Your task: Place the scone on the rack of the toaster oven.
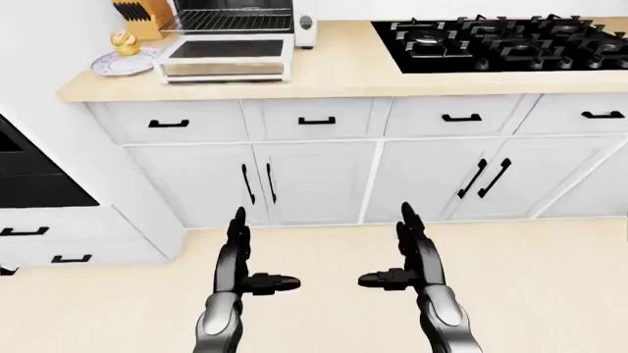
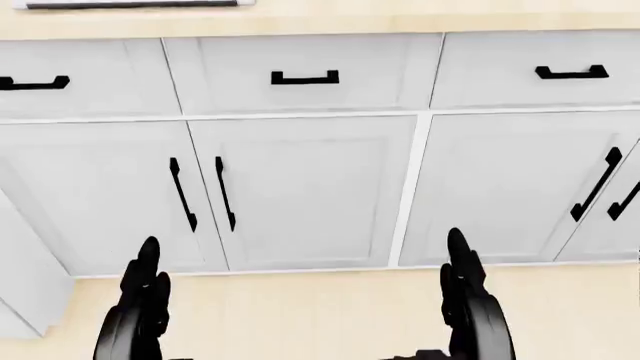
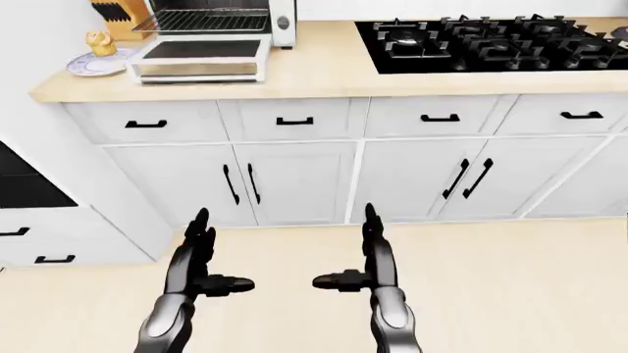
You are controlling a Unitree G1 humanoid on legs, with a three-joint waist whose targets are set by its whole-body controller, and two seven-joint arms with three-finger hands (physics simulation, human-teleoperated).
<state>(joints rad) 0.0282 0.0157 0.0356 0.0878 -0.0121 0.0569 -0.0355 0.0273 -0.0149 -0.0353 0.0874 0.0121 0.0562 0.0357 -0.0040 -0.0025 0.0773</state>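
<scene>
The golden scone sits on a pale plate at the counter's far left. Right beside it stands the toaster oven, its glass door folded down flat and the wire rack showing inside. My left hand and right hand hang low over the floor, well below the counter, both with fingers stretched out and thumbs pointing inward. Neither hand holds anything.
A knife block stands behind the plate. A black gas cooktop fills the counter's right part. White drawers and cabinet doors with black handles face me. A dark wall oven is at the left edge.
</scene>
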